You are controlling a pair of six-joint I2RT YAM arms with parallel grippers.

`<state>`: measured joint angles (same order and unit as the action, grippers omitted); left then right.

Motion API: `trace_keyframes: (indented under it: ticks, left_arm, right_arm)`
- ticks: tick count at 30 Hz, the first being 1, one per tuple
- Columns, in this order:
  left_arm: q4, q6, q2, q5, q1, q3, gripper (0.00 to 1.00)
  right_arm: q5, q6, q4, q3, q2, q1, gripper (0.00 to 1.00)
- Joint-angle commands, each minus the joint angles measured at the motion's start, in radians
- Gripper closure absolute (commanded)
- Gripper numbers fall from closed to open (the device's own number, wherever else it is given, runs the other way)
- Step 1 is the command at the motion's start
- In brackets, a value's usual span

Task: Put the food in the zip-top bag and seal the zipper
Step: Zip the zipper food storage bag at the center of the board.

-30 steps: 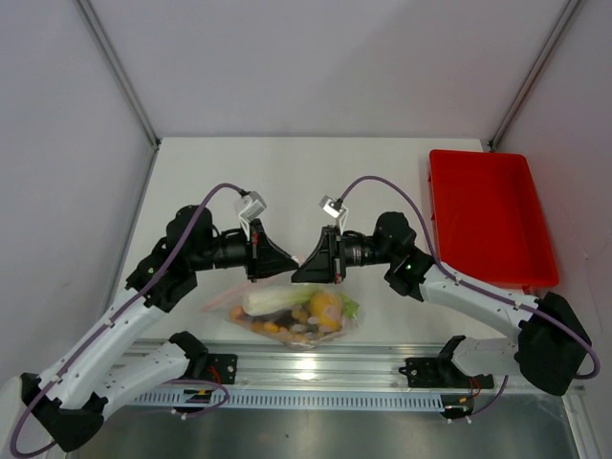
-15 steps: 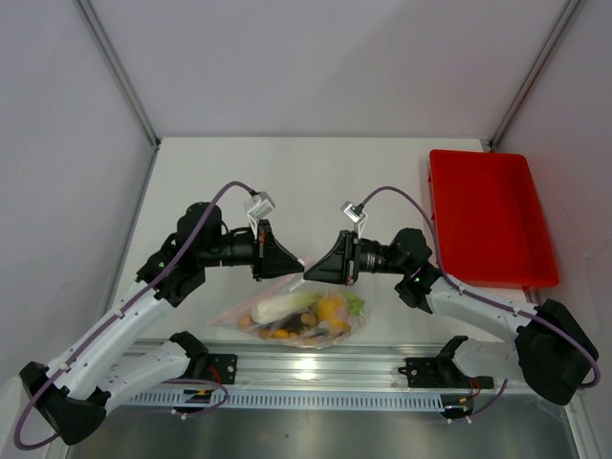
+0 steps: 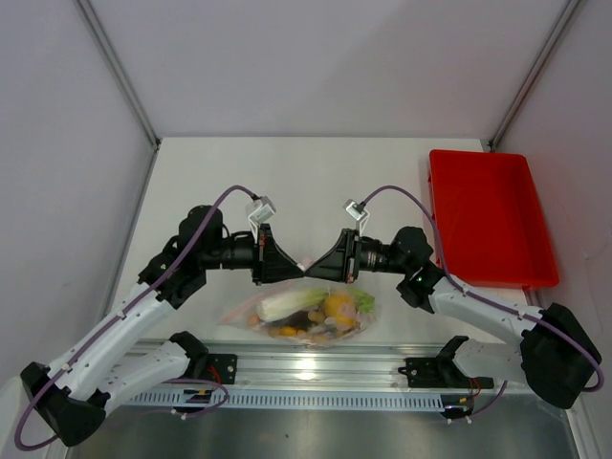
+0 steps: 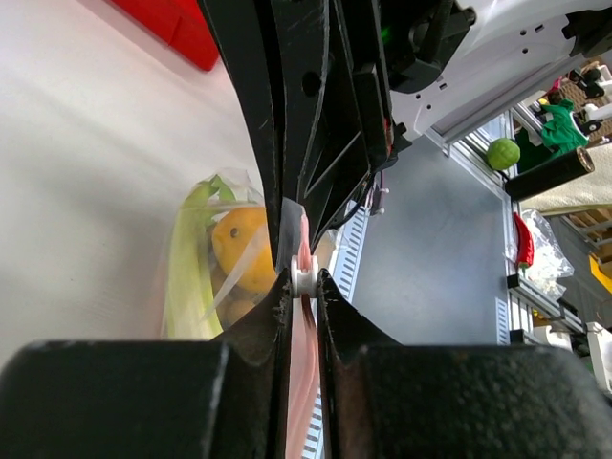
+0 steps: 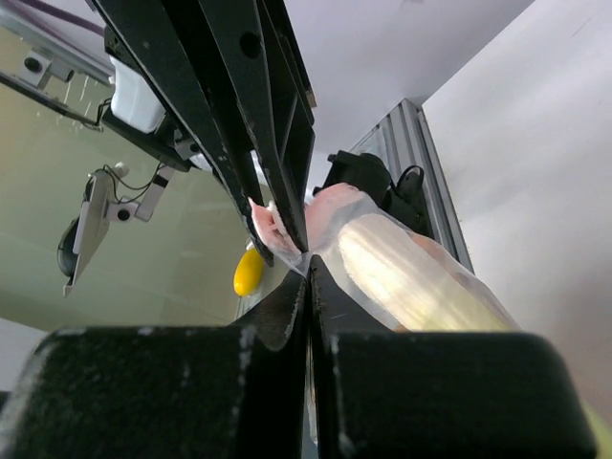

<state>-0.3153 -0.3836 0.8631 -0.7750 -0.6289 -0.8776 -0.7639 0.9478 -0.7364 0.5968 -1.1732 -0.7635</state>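
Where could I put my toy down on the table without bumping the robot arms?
The far table, between the back wall and the arms, is bare. So is the red tray on the right. The near middle is crowded: the left gripper and right gripper pinch the zip-top bag there.

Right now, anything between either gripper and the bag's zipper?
Nothing visible. The left gripper and right gripper are both pinched on the zipper along the top edge of the bag, tips almost meeting. The food sits inside the bag, below the strip, not in the pinch.
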Motion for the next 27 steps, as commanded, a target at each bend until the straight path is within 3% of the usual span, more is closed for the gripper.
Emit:
trace_keyframes:
  ticks: [1, 9, 10, 11, 18, 20, 23, 27]
  left_arm:
    - [-0.031, 0.009, -0.007, -0.046, -0.002, 0.025, 0.86]
    - [-0.084, 0.041, -0.026, -0.004, -0.005, 0.034, 0.84]
    - [-0.085, 0.043, -0.030, 0.000, -0.005, 0.040, 0.88]
    - [-0.087, 0.045, -0.032, 0.002, -0.003, 0.040, 0.99]
    - [-0.085, 0.064, -0.027, 0.025, -0.005, 0.000, 0.99]
    - [-0.079, 0.066, -0.022, 0.026, -0.005, -0.011, 0.99]
    - [-0.079, 0.068, -0.012, 0.031, -0.005, -0.024, 0.99]
    - [-0.062, 0.057, -0.010, 0.040, -0.005, -0.027, 0.99]
  right_arm:
    - [0.080, -0.006, -0.017, 0.040, 0.056, 0.015, 1.00]
    - [0.075, 0.002, -0.005, 0.051, 0.046, 0.016, 1.00]
    - [0.075, -0.004, 0.003, 0.055, 0.046, 0.012, 1.00]
    - [0.074, -0.026, 0.034, 0.067, 0.046, 0.004, 1.00]
    - [0.009, -0.194, 0.276, 0.173, 0.047, -0.003, 0.99]
    - [-0.009, -0.224, 0.342, 0.192, 0.050, -0.002, 0.95]
    - [-0.029, -0.302, 0.446, 0.238, 0.049, -0.002, 0.78]
    - [-0.061, -0.327, 0.476, 0.258, 0.047, 0.016, 0.69]
